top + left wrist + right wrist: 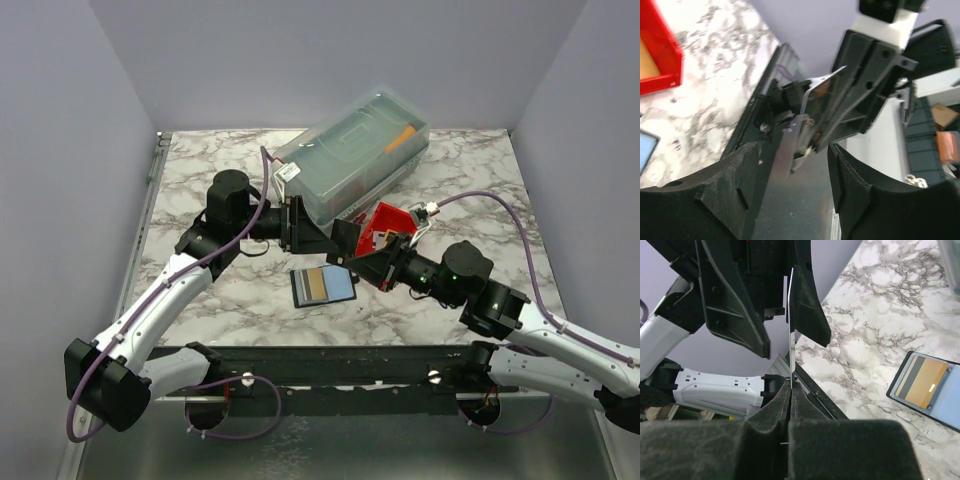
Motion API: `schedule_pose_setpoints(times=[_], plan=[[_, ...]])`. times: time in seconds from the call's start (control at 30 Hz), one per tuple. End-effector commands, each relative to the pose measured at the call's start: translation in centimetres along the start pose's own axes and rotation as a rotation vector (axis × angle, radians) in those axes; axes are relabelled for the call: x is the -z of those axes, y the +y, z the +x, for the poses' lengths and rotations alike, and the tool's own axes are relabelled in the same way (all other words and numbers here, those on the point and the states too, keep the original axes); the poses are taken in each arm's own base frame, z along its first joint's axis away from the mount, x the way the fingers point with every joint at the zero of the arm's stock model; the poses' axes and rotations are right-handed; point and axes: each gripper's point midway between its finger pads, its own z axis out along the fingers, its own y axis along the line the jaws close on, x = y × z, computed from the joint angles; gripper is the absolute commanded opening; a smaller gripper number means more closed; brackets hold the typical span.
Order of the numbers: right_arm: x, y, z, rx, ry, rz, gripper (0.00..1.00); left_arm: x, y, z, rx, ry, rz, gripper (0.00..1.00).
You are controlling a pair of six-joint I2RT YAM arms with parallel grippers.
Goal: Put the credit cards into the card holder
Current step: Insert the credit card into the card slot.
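My right gripper [358,258] [791,385] is shut on a thin dark credit card [345,236], held in the air and seen edge-on in the right wrist view [790,325]. My left gripper [320,236] [792,155] is open. Its fingers [735,305] stand either side of that card's far end without touching it. On the marble lies the open card holder, with a tan card [317,285] [926,385] in its left side and its own light-blue inside on the right. The holder is flat and black-rimmed.
A red bin [385,225] [660,55] stands just behind the right gripper. A large clear lidded box [355,150] lies at the back centre, close to the left wrist. The table's dark front rail [330,365] runs between the arm bases.
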Motion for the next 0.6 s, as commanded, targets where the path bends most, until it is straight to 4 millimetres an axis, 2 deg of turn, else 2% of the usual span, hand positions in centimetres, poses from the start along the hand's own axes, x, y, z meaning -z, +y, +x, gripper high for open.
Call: schedule_pose_setpoints(times=[0.0, 0.07, 0.17, 0.27, 0.33, 0.5, 0.57], plan=[[0.2, 1.0, 0.1, 0.015, 0.003, -0.068, 0.0, 0.7, -4.1, -0.2, -0.087, -0.013, 0.203, 0.6], [0.2, 1.3, 0.2, 0.008, 0.002, -0.083, 0.0, 0.8, -4.8, -0.4, -0.087, -0.011, 0.239, 0.55], [0.3, 1.2, 0.3, 0.002, -0.004, -0.096, 0.0, 0.7, -4.8, -0.4, -0.086, -0.001, 0.245, 0.41], [0.5, 1.1, 0.4, -0.009, -0.009, -0.098, 0.0, 0.7, -4.7, -0.2, -0.085, 0.0, 0.244, 0.38], [0.5, 1.1, 0.5, -0.01, -0.009, -0.101, 0.0, 0.7, -4.6, -0.2, -0.075, 0.007, 0.245, 0.32], [0.6, 0.9, 0.6, -0.014, -0.004, -0.088, 0.0, 0.5, -4.1, 0.0, -0.067, 0.004, 0.237, 0.06], [0.5, 0.2, 0.7, -0.016, 0.002, -0.044, 0.02, 0.4, -3.4, -0.1, -0.06, -0.011, 0.211, 0.0]])
